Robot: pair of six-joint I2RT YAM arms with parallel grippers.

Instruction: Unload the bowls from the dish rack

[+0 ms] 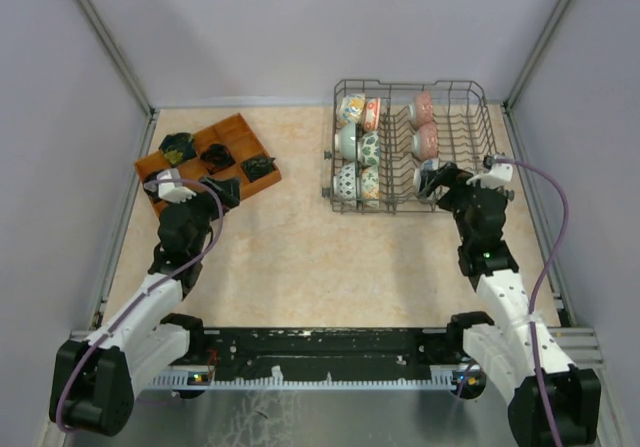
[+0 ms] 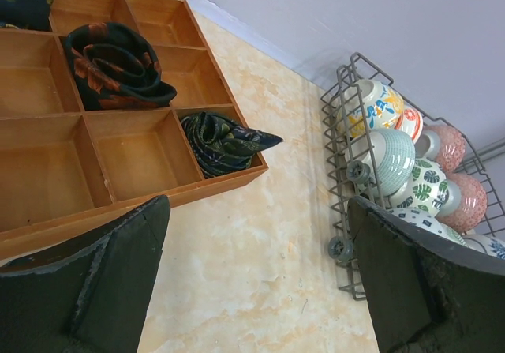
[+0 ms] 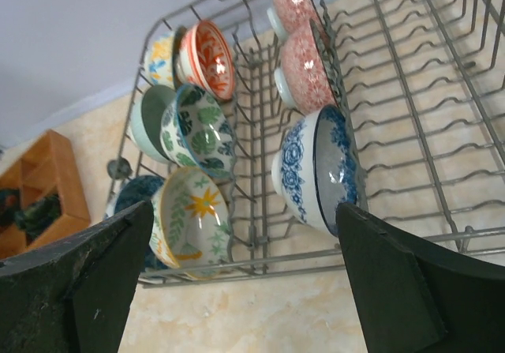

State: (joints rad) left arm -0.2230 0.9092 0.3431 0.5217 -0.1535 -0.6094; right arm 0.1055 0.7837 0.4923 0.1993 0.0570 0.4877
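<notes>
While all nine small painted ceramic bowls [image 1: 352,143] stand on edge between the tines of the large grey wire dish rack [image 1: 462,152], far right on the beige marbled table [image 1: 300,237], no bowl is out yet. The blue-and-white floral bowl [image 3: 316,167] is nearest, in the front slot, just ahead of a pink speckled bowl [image 3: 304,69]. The right gripper [image 3: 243,211] hovers at the rack's front wall, fingers spread, empty. The left gripper [image 2: 259,207] is likewise spread and empty, beside the brown wooden compartment tray [image 2: 47,179]. Risks: a finger snags a wire on entry and shifts the rack; the glazed rim slips; a tilted lift knocks the pink neighbour.
</notes>
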